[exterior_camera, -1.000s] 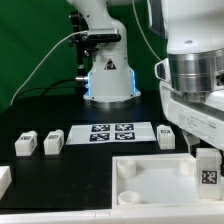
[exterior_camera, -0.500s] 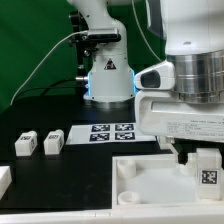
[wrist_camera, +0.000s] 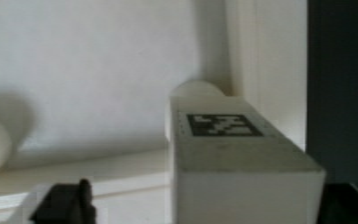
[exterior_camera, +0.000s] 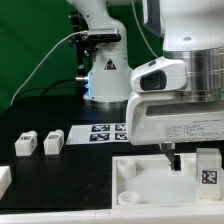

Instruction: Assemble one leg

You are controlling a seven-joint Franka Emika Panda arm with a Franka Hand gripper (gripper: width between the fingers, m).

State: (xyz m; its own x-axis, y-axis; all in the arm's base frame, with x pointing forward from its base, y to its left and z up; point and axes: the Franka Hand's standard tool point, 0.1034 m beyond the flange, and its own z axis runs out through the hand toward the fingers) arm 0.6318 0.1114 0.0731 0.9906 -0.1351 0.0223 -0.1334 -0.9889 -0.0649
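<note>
The leg [exterior_camera: 207, 168] is standing upright at the corner of the white tray-like piece [exterior_camera: 150, 178] that lies toward the exterior view's right, with its black-and-white tag facing the camera. The gripper [exterior_camera: 172, 152] is hanging over the leg, with its open fingers on either side of it, under the big white body of the arm [exterior_camera: 180, 95]. One dark finger [exterior_camera: 170, 157] is showing below that body; the other is hidden in the exterior view, but the pincer is standing wide open and is not gripping the leg.

In the wrist view the leg [wrist_camera: 238, 150] is filling the middle of the picture, tag uppermost, with the tray's pale floor [wrist_camera: 87, 70] spreading beside it and a dark fingertip [wrist_camera: 66, 200] sitting apart from the block.

Well away from the leg, toward the exterior view's left, two more small white blocks [exterior_camera: 38, 143] are lying on the black table [exterior_camera: 40, 115], and the marker board [exterior_camera: 108, 131] is lying between them and the arm.
</note>
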